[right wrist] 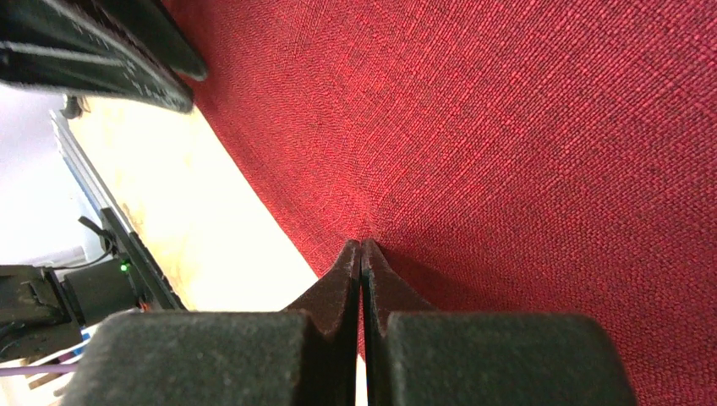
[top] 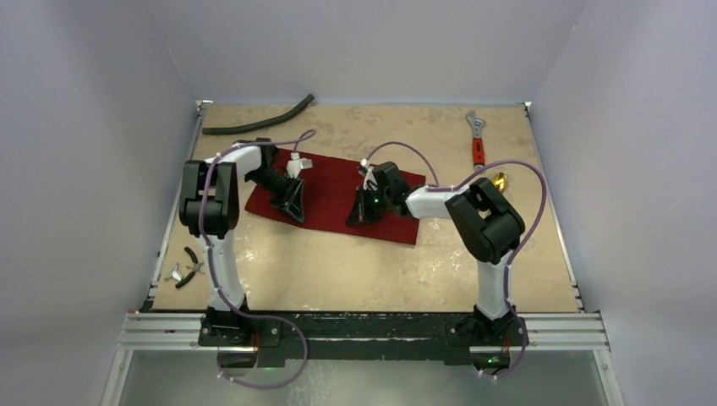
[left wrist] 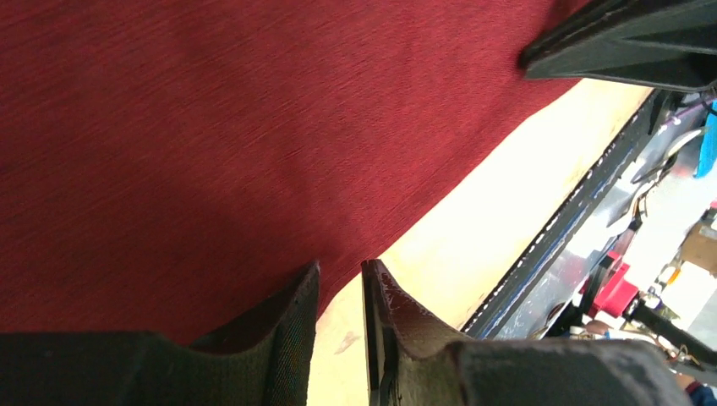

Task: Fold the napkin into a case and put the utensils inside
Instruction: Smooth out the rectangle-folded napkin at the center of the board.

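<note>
The dark red napkin (top: 330,199) lies flat across the middle of the table, wider than it is deep. My left gripper (top: 295,211) is down at the napkin's near edge on the left. In the left wrist view the napkin (left wrist: 211,127) fills most of the picture, and the left gripper (left wrist: 341,272) stands open by a narrow gap, its tips straddling the cloth's edge. My right gripper (top: 358,216) is at the near edge further right. It is shut (right wrist: 361,247) on the napkin (right wrist: 524,127), which puckers at the tips. Gold utensils (top: 499,180) show behind the right arm, partly hidden.
A black hose (top: 258,118) lies at the back left. A red-handled wrench (top: 478,139) lies at the back right. Black-handled pliers (top: 188,266) sit at the left edge near the left arm's base. Bare tabletop (top: 355,271) stretches between the napkin and the arm bases.
</note>
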